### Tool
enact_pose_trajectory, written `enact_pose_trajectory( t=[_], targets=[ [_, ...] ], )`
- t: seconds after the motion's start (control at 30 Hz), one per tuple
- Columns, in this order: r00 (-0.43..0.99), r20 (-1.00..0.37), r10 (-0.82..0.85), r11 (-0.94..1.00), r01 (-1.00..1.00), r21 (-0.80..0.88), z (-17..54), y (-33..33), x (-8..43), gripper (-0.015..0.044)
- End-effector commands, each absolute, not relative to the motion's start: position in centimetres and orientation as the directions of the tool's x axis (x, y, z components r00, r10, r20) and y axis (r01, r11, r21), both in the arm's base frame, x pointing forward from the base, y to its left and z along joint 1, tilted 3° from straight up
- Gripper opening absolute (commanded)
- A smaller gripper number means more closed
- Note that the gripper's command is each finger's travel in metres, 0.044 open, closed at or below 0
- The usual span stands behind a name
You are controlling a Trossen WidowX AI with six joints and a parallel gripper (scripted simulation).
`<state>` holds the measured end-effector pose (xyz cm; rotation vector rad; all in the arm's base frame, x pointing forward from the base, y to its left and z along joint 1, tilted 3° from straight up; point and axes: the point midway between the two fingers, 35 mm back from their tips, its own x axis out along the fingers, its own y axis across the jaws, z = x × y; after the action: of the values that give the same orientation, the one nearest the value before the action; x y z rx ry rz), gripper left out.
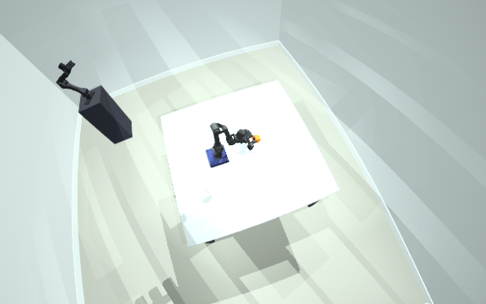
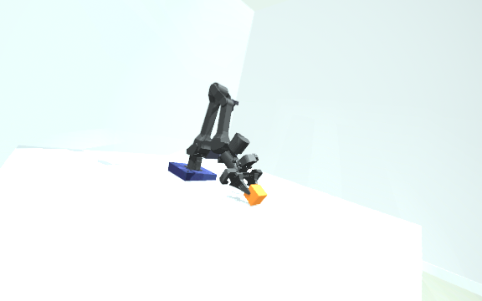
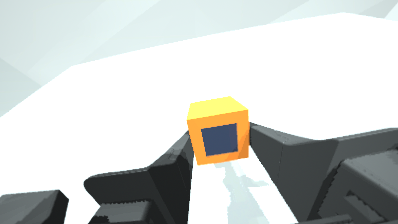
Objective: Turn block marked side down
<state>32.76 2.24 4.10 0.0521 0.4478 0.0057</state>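
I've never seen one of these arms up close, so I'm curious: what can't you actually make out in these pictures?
- Top view: the orange block is too small to show its dark blue marked face.
- Exterior view: the marked face is turned away, toward the gripper.
- Wrist view: the block's far and under sides are hidden by the block itself, so whether it touches the table cannot be told.
- Wrist view: the fingers run off the bottom edge.
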Motion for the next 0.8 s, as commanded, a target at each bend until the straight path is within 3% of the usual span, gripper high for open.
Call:
enact_pose_trajectory(
  t=[0.0, 0.2, 0.77],
  targets=[
    [0.904, -0.427, 0.014, 0.999, 0.01, 0.053, 4.17, 2.19, 32.72, 0.0],
    [0.904, -0.427, 0.014, 0.999, 0.01, 0.053, 4.17, 2.19, 32.72, 0.0],
    [0.904, -0.427, 0.014, 0.999, 0.01, 0.053, 4.17, 2.19, 32.72, 0.044]
  ],
)
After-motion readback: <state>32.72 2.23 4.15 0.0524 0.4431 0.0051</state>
